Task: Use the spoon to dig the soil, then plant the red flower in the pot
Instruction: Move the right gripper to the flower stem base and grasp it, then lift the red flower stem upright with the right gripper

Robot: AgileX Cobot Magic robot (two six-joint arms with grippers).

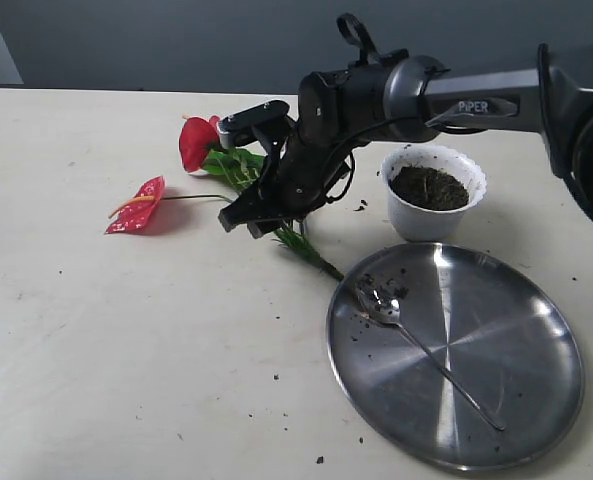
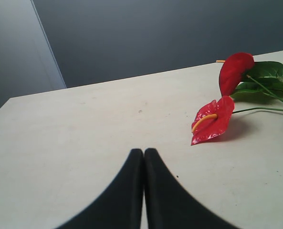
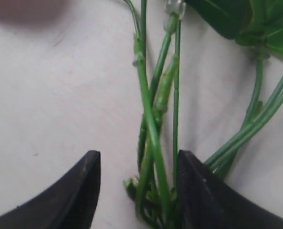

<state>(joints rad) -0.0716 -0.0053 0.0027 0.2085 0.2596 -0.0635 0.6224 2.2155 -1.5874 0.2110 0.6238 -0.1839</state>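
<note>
While hanging low over the bench (image 1: 126,350) with jaws spread and nothing pinched, straddles with the right claw (image 3: 137,164) the bundled green stems (image 3: 151,124) of the red flower (image 1: 198,142), lying flat left of centre, blooms to the left, stem ends trailing toward the near right. Looks, judging by that, like the pick-up of the sprig ahead of planting. Centre the bundle first: sits nearer one finger than the other, with a few stray stems running outside the gap. Close slowly, gathering the thin stalks together, not just one or two; grip low, clear of leaves and blooms, leaving enough stem end below the fingers for pushing into earth. Lift straight up before swinging right, sparing the blooms any dragging. Aim for the pot (image 1: 416,222), standing upright just right of the claw and beyond the steel plate (image 1: 496,340), holding dark soil (image 1: 428,187) a little below its rim. Come down upright over the middle of the soil, avoiding the scalloped rim, probably light enough to tip. Leave alone the spoon (image 1: 381,305), lying in the plate with its soiled bowl to the left among crumbs. Leave out of it the left claw (image 2: 143,157), shut tight on nothing, well apart from the blooms.
</note>
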